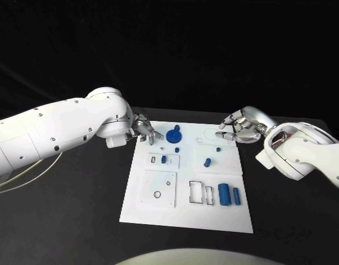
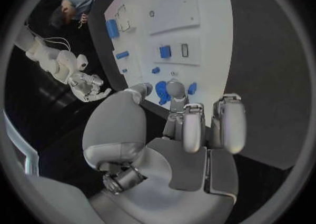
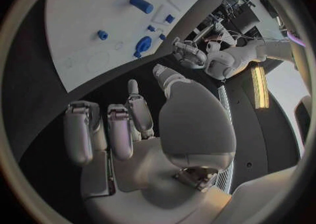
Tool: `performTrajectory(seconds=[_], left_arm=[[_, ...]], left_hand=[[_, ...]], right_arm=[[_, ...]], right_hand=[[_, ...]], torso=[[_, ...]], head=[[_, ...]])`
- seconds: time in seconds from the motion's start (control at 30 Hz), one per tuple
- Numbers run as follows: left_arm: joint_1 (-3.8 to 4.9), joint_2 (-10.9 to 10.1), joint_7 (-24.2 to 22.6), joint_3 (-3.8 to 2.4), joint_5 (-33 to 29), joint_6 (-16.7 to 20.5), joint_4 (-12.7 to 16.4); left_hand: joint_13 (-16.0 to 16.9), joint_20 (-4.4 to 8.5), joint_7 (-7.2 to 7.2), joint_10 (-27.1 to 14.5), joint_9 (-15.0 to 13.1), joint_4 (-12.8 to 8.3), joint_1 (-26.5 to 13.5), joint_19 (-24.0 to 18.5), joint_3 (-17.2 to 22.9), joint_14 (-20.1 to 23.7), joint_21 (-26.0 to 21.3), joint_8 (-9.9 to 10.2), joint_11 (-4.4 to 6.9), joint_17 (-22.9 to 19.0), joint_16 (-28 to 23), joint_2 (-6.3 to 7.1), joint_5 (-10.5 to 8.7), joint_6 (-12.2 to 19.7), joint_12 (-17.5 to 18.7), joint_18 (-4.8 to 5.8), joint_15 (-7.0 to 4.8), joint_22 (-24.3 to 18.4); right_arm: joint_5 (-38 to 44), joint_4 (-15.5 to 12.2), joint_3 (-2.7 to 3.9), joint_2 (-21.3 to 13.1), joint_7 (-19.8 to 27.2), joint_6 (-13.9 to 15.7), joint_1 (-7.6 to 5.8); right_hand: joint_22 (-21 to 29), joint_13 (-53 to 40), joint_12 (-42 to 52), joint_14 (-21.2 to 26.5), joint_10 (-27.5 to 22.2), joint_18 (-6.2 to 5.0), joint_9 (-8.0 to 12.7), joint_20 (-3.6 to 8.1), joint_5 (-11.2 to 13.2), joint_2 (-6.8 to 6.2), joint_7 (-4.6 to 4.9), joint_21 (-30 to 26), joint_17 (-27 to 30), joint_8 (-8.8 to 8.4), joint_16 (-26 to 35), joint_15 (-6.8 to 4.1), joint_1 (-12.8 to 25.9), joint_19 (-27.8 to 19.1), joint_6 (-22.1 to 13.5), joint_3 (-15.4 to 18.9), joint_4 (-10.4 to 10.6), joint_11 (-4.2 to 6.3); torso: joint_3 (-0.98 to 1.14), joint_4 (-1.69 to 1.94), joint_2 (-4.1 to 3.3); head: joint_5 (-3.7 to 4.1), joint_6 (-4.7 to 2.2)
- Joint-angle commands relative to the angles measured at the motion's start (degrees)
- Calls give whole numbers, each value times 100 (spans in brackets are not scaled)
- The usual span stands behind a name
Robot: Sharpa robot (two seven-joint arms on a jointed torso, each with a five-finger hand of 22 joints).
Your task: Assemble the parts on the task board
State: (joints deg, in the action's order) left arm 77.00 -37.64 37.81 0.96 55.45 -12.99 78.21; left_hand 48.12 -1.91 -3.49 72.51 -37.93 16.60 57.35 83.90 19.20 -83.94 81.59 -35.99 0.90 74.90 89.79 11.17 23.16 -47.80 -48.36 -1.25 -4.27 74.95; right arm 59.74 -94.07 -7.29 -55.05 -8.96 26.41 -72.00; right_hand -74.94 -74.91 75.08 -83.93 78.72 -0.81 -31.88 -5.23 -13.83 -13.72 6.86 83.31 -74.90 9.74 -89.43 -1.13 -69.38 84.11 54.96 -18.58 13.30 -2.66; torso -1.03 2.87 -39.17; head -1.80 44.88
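Left hand (image 1: 143,128) hovers at the board's (image 1: 187,212) far left corner, fingers (image 2: 195,129) apart and holding nothing, tips close to the blue round part (image 1: 176,134). Right hand (image 1: 239,127) sits at the far right corner, fingers (image 3: 121,132) loosely spread, empty too. Between them the white board lies flat on the black surface (image 1: 74,221). Small blue parts (image 1: 207,162) dot its middle; two blue cylinders (image 1: 228,195) lie side by side near its right edge.
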Motion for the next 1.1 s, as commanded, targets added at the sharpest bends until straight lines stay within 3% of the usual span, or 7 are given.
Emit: performTrajectory(seconds=[0.03,0.33,0.7,1.1], left_arm=[[38,45,-205,-14,147,22,-148],[66,246,-244,-15,560,-126,-575],[42,607,-248,152,713,-415,-1149],[19,776,-321,194,491,-530,-1544]], left_hand=[[-316,-68,-49,-244,72,9,61,-10,-83,-606,-47,108,-50,1510,21,7,-24,103,340,-106,65,1017],[-305,-93,-68,-265,107,16,73,3,-118,-606,-38,145,-72,1510,21,-19,-65,124,323,-102,87,1027],[-329,-100,-65,-281,111,14,81,-7,-121,-606,-55,139,-76,1510,21,-47,-87,104,342,-106,92,1019],[-286,-105,-64,-263,118,13,87,0,-124,-606,-47,143,-81,1510,21,-67,-108,102,293,-104,97,1025]], right_arm=[[11,6,0,8,33,-61,5],[9,10,0,19,35,-58,6],[9,11,0,29,39,-49,6],[9,22,1,43,42,-37,6]], right_hand=[[-1189,-70,-17,-567,-14,-92,-5,41,22,-17,-9,-25,-1366,19,16,-34,28,194,-36,14,30,35],[-1192,-72,-15,-567,-12,-90,-7,41,18,-15,-9,-19,-1367,19,16,-34,27,198,-37,15,33,35],[-1193,-75,-12,-568,-9,-90,-12,42,8,-10,-9,-19,-1370,21,14,-34,25,199,-39,19,40,36],[-1193,-75,-12,-568,-9,-90,-12,42,8,-10,-9,-19,-1370,21,14,-34,25,199,-39,19,40,36]], torso=[[-6,0,-14],[-13,-3,-20],[-25,-20,-37],[-29,-21,-47]], head=[[-14,-17],[-29,-21],[-45,-14],[-52,13]])
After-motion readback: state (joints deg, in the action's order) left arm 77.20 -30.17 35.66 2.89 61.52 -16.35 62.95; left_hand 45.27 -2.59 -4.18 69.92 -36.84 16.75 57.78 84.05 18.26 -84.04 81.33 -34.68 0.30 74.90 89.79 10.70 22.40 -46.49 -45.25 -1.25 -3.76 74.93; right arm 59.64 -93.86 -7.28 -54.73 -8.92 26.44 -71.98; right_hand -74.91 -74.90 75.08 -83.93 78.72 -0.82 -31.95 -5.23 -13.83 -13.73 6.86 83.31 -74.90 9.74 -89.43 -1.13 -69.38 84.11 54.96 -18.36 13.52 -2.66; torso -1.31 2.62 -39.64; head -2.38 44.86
